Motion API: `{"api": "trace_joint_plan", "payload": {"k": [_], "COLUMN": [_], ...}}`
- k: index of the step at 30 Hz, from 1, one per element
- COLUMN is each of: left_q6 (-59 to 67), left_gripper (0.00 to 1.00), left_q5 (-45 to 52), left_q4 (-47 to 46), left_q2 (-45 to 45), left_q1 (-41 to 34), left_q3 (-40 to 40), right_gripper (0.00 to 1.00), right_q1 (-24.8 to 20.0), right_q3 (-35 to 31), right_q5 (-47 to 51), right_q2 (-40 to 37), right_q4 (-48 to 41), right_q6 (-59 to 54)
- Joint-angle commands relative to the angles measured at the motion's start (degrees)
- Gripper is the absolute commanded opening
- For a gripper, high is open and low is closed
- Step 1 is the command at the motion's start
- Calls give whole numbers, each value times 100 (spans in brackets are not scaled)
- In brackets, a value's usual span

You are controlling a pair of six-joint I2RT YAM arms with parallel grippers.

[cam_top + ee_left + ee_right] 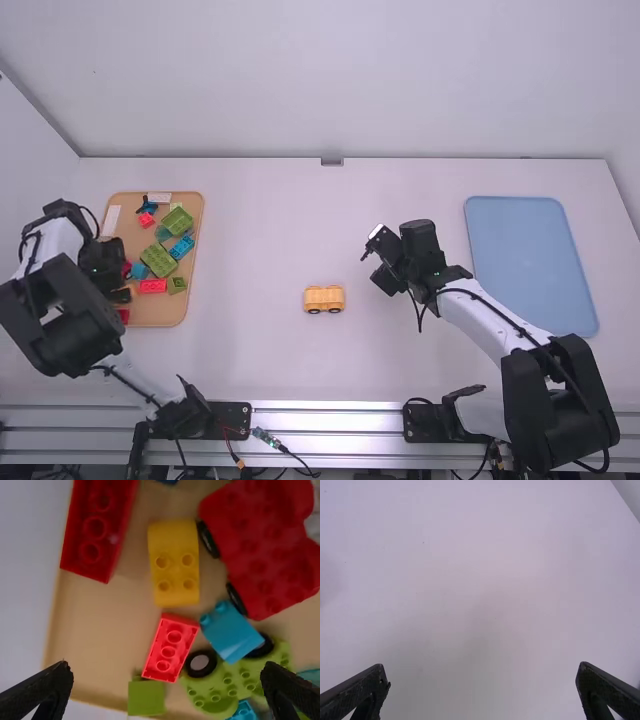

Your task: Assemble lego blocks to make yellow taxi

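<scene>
jaws gape wide, both pairs empty: left gripper (121,294) over the tan tray (160,312), right gripper (374,262) above the white table (262,232). one yellow lego car (324,297) stands between the two; one yellow block (174,565) lies in the tray.

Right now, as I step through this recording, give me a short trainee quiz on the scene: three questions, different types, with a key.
1. True or false: the left gripper is open above the tan tray.
2. The yellow-orange wheeled piece rests on: A) the blue tray; B) the white table; C) the tan tray.
3. Fill in: the right gripper has its fingers ____, with nothing between them.

Key: 1 true; 2 B; 3 open.
</scene>
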Motion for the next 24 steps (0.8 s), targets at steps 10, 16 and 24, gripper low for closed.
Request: {"api": "trace_joint_plan", "payload": {"k": [10, 16, 24], "left_q6": [378, 483, 512], "left_gripper": [99, 99, 99], "left_q5": [-373, -474, -537], "left_q4": [107, 169, 656], "left_q2": [114, 111, 114], "left_q1": [46, 44, 48], "left_q3": [85, -118, -348], "right_gripper": [99, 99, 99], "right_q1": [7, 7, 7], "right_q3": [-22, -22, -22], "right_q5": [13, 11, 11], "right_q2": [-72, -72, -72], "right_q4": [0, -4, -11], "right_q6": [26, 11, 31]}}
